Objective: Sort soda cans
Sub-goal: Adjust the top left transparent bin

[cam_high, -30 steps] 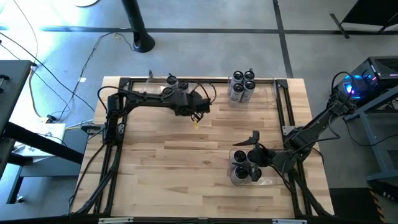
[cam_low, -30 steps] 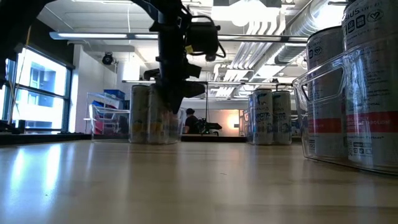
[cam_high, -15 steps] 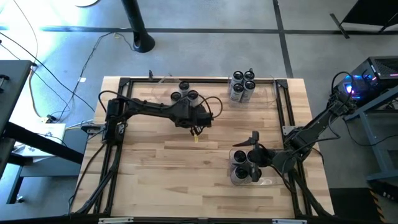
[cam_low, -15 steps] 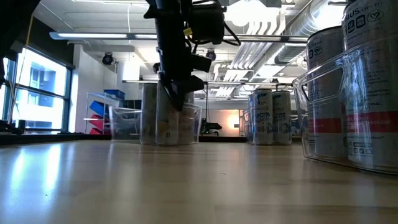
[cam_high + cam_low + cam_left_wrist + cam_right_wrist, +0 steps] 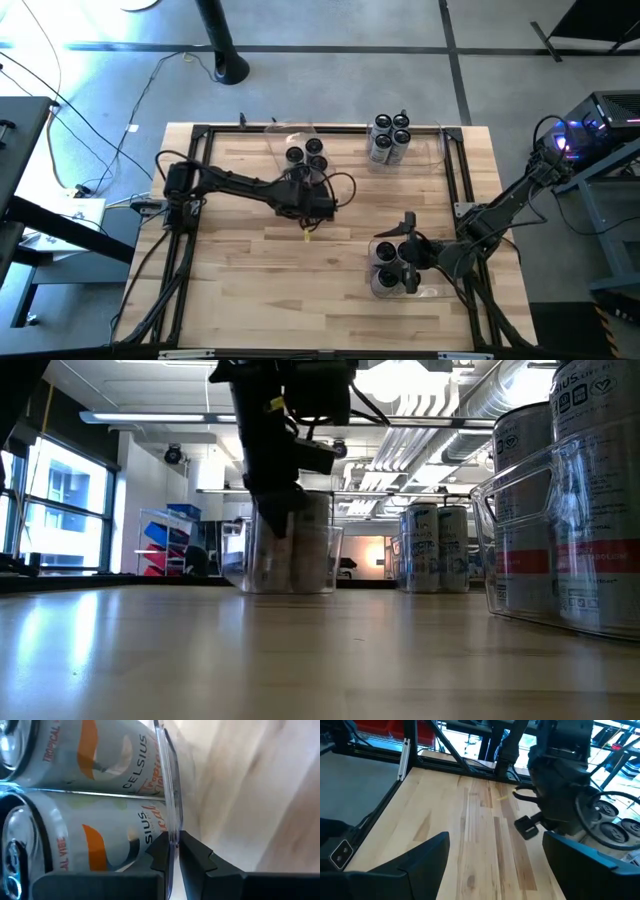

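A clear bin [image 5: 300, 135] holding four soda cans [image 5: 313, 148] stands on the table's far middle; in the low view this bin [image 5: 318, 560] sits just right of my left gripper [image 5: 272, 520]. My left gripper [image 5: 318, 188] is at the bin's near side, shut on its wall. My right gripper [image 5: 408, 232] is open and hovers over the near-right bin [image 5: 425, 292] of cans [image 5: 388, 268]. More cans [image 5: 390, 138] stand at the far right. My left gripper [image 5: 172, 842] pinches the clear bin's wall at its top rim [image 5: 172, 827], one finger inside next to a can [image 5: 100, 845] and one finger outside. The fingers come down from above. The bin stands flat on the table with its cans upright.
A black frame [image 5: 455, 170] runs along the table's far, left and right sides. The cans [image 5: 435, 550] at the far right stand in another clear bin. The near-right bin [image 5: 560, 530] looms close to the low camera. Bare wood [image 5: 260, 280] lies across the near left.
My left gripper has moved toward the table's near edge while shut on the bin's wall. The bin with its four cans has slid along the table with it, from the far left toward the far middle. The cans have stayed upright.
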Motion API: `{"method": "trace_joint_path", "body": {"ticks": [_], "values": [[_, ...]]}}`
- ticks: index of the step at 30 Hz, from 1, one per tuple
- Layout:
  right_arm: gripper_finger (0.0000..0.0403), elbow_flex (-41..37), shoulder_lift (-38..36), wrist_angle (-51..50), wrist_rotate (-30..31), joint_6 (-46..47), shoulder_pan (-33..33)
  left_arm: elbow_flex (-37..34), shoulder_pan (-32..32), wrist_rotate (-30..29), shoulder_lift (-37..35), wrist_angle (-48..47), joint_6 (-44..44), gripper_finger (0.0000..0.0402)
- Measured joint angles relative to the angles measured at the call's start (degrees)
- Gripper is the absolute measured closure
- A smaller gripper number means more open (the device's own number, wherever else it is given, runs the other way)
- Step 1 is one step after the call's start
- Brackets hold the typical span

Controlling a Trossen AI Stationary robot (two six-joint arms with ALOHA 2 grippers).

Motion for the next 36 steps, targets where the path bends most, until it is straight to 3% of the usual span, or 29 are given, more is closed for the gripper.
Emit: {"method": "trace_joint_path", "body": {"ticks": [31,36], "values": [[0.0087,0.0,0.0,-0.4,0.0,0.9,0.0,-0.2,-6.2,2.6,-2.9,-1.3,3.9,0.0379],[0.0087,0.0,0.0,-0.4,0.0,0.9,0.0,-0.2,-6.3,3.4,-3.0,-1.7,4.5,0.0346]]}}
